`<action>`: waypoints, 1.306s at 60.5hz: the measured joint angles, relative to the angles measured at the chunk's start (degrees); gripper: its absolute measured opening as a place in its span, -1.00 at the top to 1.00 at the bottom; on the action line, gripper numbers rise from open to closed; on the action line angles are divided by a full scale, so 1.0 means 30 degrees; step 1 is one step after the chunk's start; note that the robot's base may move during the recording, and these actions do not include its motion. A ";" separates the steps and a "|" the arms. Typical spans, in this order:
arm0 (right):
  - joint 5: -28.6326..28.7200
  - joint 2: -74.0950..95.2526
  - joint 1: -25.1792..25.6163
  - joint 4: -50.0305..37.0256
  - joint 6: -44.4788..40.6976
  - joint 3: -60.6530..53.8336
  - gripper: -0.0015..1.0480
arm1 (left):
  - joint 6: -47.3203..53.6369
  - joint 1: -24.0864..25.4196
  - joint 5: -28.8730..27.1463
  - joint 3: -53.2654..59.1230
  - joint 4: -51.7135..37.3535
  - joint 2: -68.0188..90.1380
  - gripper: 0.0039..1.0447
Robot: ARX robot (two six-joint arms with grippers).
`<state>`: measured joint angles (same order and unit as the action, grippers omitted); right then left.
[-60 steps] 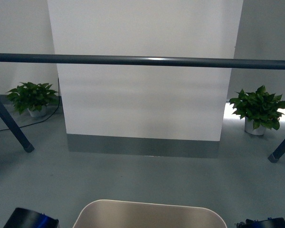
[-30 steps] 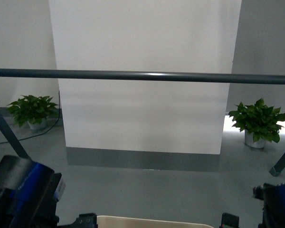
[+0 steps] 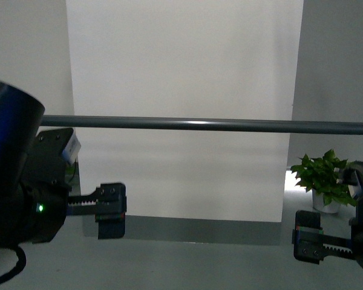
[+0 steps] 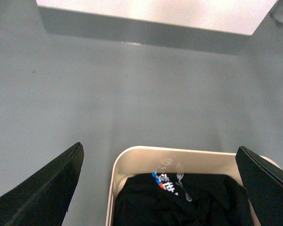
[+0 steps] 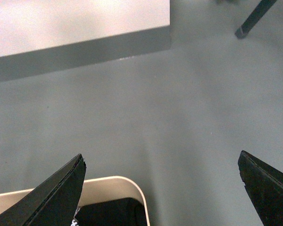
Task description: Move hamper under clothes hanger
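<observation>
We see our left claw [image 4: 158, 188] spread wide, holding nothing | right claw [image 5: 160, 188] spread wide too | beige hamper [image 4: 114, 179] on the floor below both, black clothes [image 4: 179, 202] inside | drying rack bar [image 3: 230, 125] ahead.

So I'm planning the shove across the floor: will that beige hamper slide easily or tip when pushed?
The hamper looks like smooth plastic on a smooth grey floor, so it should probably slide rather than catch. Only dark clothes show inside, so it is likely light. A push high at the rim might tilt it; lower seems safer.
</observation>
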<state>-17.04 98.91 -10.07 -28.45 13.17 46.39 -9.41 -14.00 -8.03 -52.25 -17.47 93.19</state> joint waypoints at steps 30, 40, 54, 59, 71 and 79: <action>-0.3803 -0.7759 -0.2251 -0.0270 -0.5916 0.0590 -0.85 | 0.2696 -0.0481 -0.2047 0.0954 -0.1443 -0.8000 -0.55; 0.0058 -0.9530 -0.1865 0.0226 -0.5231 -0.0641 -0.53 | 0.2820 0.0423 -0.1304 0.4809 -0.3140 -1.0091 -0.07; 0.1880 -1.1810 -0.0452 -0.1392 -0.4699 -0.5253 0.11 | 0.2834 0.1581 -0.0226 0.9100 -0.4597 -1.2145 0.62; 0.2361 -1.2815 0.0000 -0.1916 -0.4634 -0.6783 0.38 | 0.2841 0.1902 0.0109 1.0105 -0.4947 -1.2954 0.86; 0.3381 -1.5125 0.0984 -0.2579 -0.4590 -0.9872 0.96 | 0.2885 0.2783 0.0867 1.2750 -0.5297 -1.5067 0.94; 0.3759 -1.6240 0.1399 -0.2608 -0.4590 -1.1016 0.96 | 0.2900 0.3468 0.1931 1.3777 -0.5260 -1.6254 0.94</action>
<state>-5.76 50.19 -5.87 -36.27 -0.60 13.34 -0.71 -3.60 -2.24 -10.92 -33.26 44.42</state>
